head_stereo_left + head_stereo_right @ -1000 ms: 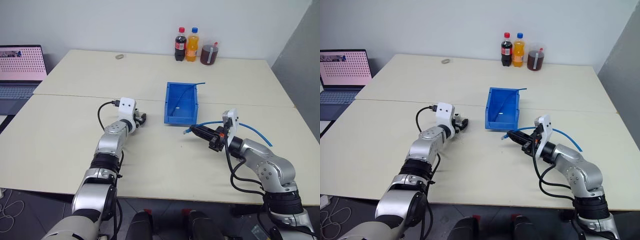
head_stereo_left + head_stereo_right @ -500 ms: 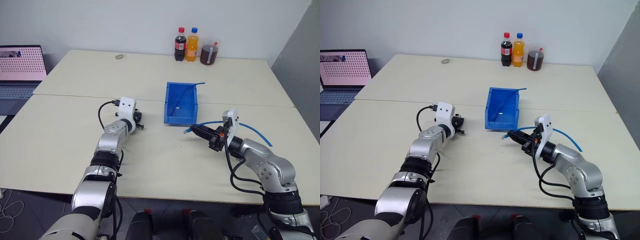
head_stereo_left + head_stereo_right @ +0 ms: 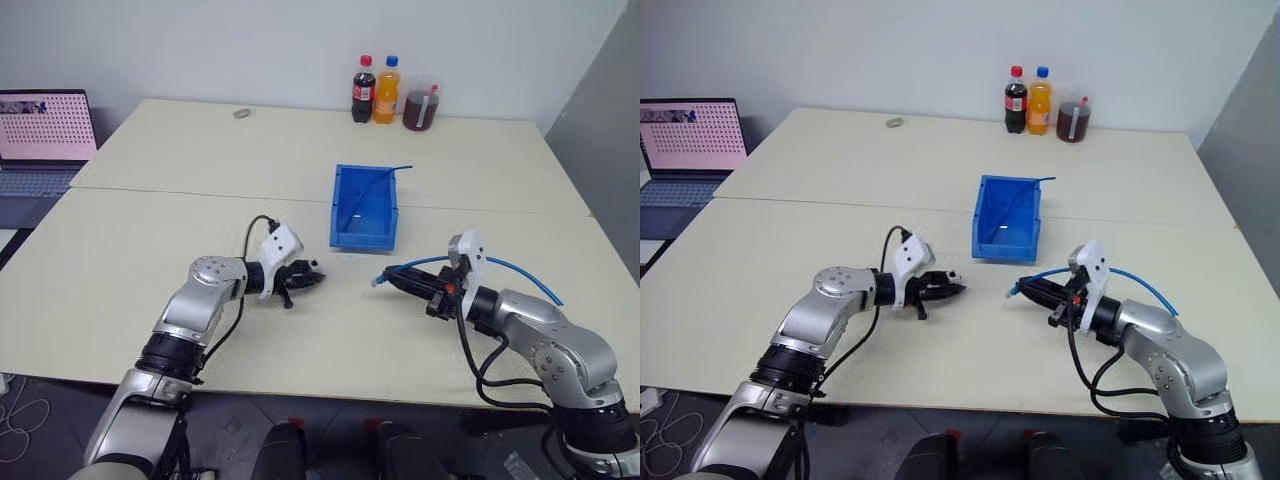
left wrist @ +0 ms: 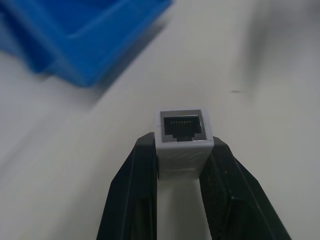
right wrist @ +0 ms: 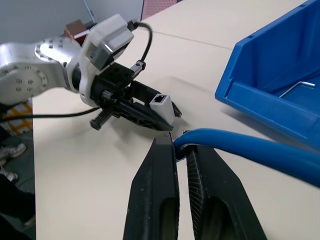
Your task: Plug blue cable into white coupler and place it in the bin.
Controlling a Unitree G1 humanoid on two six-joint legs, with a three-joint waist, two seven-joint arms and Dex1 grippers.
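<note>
My left gripper (image 3: 313, 277) is shut on the white coupler (image 4: 184, 137), a small boxy block whose dark socket faces up toward the wrist camera. It hovers just above the table, pointing toward my right gripper (image 3: 392, 273). That gripper is shut on the blue cable (image 5: 240, 147) just behind its plug (image 3: 376, 281), and the rest of the cable (image 3: 520, 273) arcs back over the right forearm. A short gap separates plug and coupler (image 5: 161, 100). The bin (image 3: 362, 238), a blue tray, stands on the table just beyond both grippers.
Inside the bin lie a small bent metal key (image 5: 297, 87) and a thin darker blue cable (image 3: 378, 181). Two bottles (image 3: 374, 90) and a jar (image 3: 419, 106) stand at the table's far edge. A laptop (image 3: 40, 140) sits far left.
My left gripper closed on the white coupler, lifted it off the table, drew back and swung to point right toward the plug. The right gripper kept hold of the cable, shifting only slightly.
</note>
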